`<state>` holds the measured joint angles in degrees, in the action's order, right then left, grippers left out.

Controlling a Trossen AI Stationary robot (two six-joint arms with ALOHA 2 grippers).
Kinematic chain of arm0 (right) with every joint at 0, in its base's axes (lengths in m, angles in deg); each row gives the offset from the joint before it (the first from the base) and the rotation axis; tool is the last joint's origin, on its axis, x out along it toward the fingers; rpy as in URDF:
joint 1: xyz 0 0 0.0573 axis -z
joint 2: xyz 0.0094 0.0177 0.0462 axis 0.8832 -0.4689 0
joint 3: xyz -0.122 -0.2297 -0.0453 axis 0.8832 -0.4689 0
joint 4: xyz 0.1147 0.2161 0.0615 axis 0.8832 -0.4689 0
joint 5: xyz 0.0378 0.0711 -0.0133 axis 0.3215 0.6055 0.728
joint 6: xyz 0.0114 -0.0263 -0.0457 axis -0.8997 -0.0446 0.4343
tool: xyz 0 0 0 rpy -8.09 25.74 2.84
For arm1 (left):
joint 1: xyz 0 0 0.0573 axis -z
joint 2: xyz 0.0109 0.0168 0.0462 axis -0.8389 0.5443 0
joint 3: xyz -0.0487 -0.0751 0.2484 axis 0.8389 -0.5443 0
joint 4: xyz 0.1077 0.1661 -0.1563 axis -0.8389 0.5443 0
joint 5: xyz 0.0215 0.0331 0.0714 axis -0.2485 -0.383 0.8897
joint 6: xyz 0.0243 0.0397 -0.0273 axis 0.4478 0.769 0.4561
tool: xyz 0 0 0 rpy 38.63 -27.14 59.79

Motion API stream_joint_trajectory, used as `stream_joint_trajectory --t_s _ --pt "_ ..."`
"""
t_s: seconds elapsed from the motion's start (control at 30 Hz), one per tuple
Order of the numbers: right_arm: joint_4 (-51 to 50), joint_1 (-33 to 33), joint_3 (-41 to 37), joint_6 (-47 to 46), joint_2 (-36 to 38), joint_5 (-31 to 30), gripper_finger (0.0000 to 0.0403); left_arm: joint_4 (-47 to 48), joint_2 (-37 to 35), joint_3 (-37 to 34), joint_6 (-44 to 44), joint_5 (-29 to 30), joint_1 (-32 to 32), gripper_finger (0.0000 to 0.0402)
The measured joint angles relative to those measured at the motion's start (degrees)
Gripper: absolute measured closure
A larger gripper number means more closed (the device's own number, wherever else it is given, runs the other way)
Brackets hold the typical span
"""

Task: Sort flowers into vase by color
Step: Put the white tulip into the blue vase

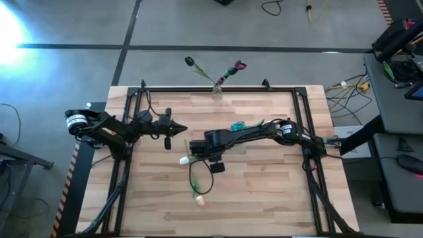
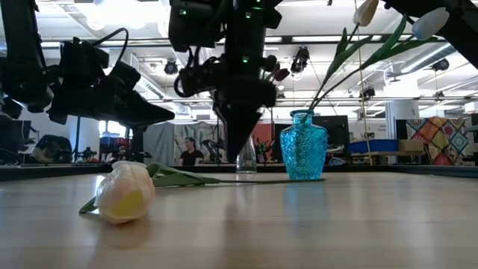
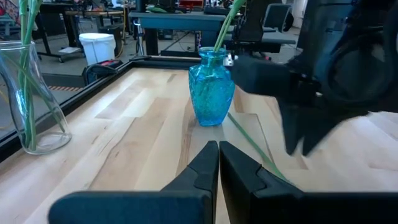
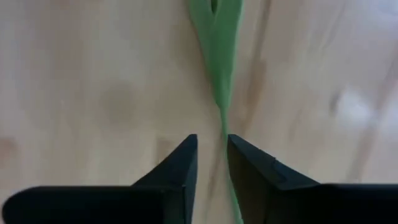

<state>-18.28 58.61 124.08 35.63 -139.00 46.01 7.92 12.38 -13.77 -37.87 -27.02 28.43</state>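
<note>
1. High view: the right tool [image 1: 192,149] points down at a cream tulip [image 1: 184,160] lying mid-tabletop [image 1: 264,198]; another tulip [image 1: 198,198] lies nearer the front edge.
2. Low view: the peach-cream head [image 2: 125,192] rests on the wood, with the blue vase [image 2: 302,146] behind it.
3. Left wrist view: the left tool [image 3: 218,163] hovers with fingers together.
4. Right wrist view: fingers [image 4: 181,167] slightly apart, the green stem [image 4: 219,74] running between them, unpinched.
</note>
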Motion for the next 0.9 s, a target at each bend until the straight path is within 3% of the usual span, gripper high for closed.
stream_joint_trajectory --t_s 0.37,0.9 --pt "10.6 0.1 -0.6 -5.7 -0.3 0.7 0.0248 0.4 0.0 0.0 0.0 -0.5 0.0 0.0402" --pt "16.8 0.5 -5.5 -6.3 -0.4 1.8 0.0260 0.4 0.0 0.0 -0.5 -1.7 0.0 0.0402"
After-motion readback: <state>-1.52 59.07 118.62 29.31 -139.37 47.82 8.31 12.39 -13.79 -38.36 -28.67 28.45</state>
